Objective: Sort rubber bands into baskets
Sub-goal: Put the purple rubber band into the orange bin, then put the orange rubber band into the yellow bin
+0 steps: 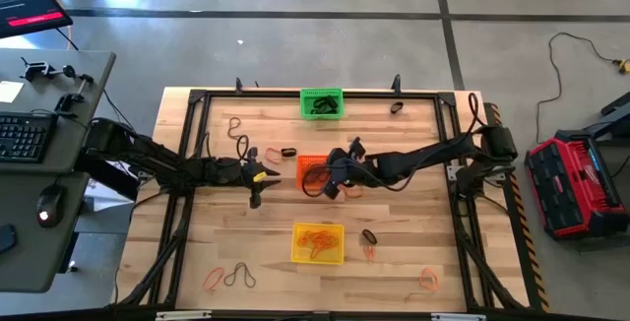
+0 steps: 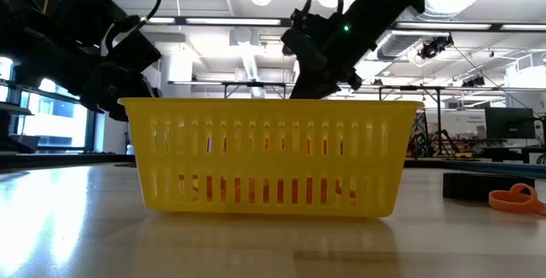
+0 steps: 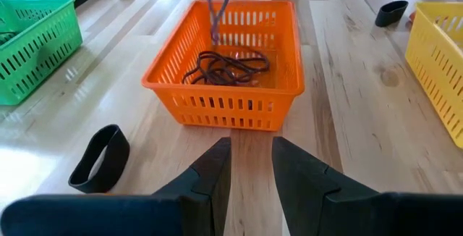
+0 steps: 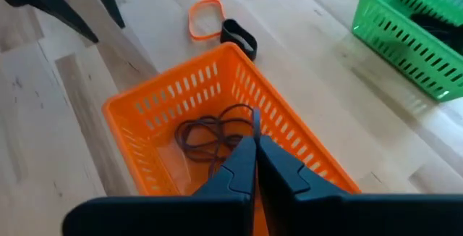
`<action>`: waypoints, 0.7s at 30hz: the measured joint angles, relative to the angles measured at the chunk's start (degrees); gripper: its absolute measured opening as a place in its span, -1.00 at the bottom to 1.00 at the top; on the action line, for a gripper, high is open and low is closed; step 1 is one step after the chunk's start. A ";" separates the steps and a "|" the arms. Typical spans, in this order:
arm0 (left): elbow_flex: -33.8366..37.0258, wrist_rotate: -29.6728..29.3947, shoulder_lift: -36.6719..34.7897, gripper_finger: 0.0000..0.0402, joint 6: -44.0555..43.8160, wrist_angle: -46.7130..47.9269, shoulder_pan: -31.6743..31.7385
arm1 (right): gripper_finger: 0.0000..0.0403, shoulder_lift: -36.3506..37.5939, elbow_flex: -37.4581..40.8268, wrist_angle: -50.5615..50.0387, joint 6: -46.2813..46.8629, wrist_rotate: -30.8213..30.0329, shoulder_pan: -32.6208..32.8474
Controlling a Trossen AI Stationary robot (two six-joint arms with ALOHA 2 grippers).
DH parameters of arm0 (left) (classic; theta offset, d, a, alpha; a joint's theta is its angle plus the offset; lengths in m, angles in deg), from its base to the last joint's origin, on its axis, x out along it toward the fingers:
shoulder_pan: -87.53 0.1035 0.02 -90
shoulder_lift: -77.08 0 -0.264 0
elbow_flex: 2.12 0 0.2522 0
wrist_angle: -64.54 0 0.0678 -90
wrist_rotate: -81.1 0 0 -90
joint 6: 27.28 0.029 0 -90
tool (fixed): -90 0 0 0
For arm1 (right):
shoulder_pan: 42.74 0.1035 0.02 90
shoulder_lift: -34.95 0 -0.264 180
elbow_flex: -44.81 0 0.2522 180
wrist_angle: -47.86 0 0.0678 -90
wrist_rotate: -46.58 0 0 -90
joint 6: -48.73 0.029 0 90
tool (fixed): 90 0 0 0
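The orange basket [image 1: 313, 173] stands at the table's middle with several thin dark brown rubber bands [image 3: 228, 68] on its floor. My right gripper [image 4: 255, 143] hovers over this basket, shut on one thin dark brown band [image 3: 216, 11] that dangles into it. The green basket [image 1: 321, 102] at the far edge holds dark bands. The yellow basket [image 1: 318, 243] toward the near edge holds orange bands. My left gripper [image 3: 252, 169] waits low to the left of the orange basket, open, with nothing between its fingers. My right gripper pinches the thin dark brown band by its upper end [image 4: 254, 122] between its two fingertips. The fingers slant down from the table's right side. The band hangs slack below them inside the orange basket, its lower part [image 3: 215, 39] reaching the pile on the basket's floor.
A short thick black band [image 3: 100, 160] and an orange band [image 1: 273, 154] lie between my left gripper and the orange basket. Loose bands lie near the table's front left [image 1: 228, 279], front right [image 1: 429, 280], beside the yellow basket [image 1: 369, 237] and at the far right [image 1: 397, 107].
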 joint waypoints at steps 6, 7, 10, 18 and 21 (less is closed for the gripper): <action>0.00 0.00 0.00 -0.53 -0.02 0.03 0.00 | -0.80 0.00 -1.59 -1.99 -2.60 0.69 -0.14; 0.00 0.00 0.01 -0.53 -0.02 -0.03 -0.01 | -0.74 0.04 -2.01 -2.40 -2.98 0.69 0.00; 0.00 -0.06 0.02 -0.53 0.04 -0.41 -0.02 | -0.52 0.04 -3.38 -4.45 -3.83 0.69 0.47; 0.00 -4.99 0.00 -0.55 -1.46 -0.37 -0.02 | -0.26 0.04 -6.59 -7.59 -4.26 0.00 0.67; -0.74 -6.04 -0.29 -0.64 -1.51 1.10 0.72 | -0.46 0.04 -6.60 -8.32 -4.22 -2.10 1.30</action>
